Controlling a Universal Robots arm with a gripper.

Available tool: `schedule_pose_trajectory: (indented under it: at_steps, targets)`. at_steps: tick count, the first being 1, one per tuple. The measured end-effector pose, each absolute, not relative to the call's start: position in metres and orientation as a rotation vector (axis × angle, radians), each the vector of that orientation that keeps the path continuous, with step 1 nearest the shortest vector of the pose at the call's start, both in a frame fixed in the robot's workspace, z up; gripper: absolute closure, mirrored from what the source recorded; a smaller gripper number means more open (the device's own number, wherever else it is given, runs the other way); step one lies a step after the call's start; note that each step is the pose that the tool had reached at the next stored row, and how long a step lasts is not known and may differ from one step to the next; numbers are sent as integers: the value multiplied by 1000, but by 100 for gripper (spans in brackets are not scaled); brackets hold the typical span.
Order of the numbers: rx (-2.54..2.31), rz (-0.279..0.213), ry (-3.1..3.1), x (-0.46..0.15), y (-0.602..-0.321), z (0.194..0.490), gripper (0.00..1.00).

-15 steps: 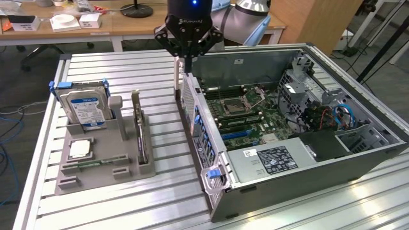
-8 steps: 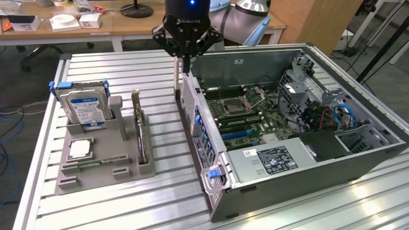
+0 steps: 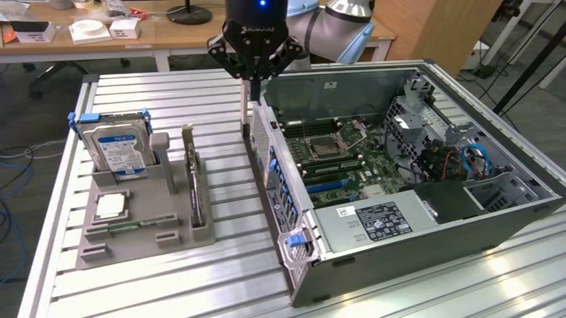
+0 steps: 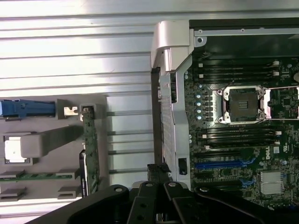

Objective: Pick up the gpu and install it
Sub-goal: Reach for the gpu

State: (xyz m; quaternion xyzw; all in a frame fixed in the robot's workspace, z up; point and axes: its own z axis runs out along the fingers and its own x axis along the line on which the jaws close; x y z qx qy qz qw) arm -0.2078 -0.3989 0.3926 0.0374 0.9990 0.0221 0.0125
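Background: office desks and a chair beyond the rig, nothing bearing on the work. Your slotted aluminium surface (image 3: 177,99) carries the open computer case (image 3: 442,232), laid on its side with the motherboard (image 3: 345,165) exposed, and a grey holder (image 3: 150,235) on the exterior view's left of the fingers. The fingers (image 3: 254,78) are closed, with nothing visibly between them, pointing straight down above the case's rear wall. The holder contains, in order of size, the hard drive (image 3: 119,149), gpu (image 3: 193,189) and processor chip (image 3: 111,207).

Finding: the gpu is not yet lifted. It sits in its slot in the holder, well apart from the fingers and lower than them.

Judgement on the pick-up: open the fingers before you descend and set them across the card's thin section, not along it. Take the top edge near mid-length so the card hangs level. Draw it straight up, since a sideways pull would likely bind it in the slot.

Orientation: the card stands on edge with its faces vertical. Its long axis lies along the surface, roughly parallel to the wall beneath the fingers. The silver bracket end appears to be the end nearer the fingers.
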Motion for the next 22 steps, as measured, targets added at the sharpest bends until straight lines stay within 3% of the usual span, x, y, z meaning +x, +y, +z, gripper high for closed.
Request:
schedule_pose_trajectory:
  at_steps: [22]
  targets:
    - [117, 69, 3114, -220, -399, 393, 89]
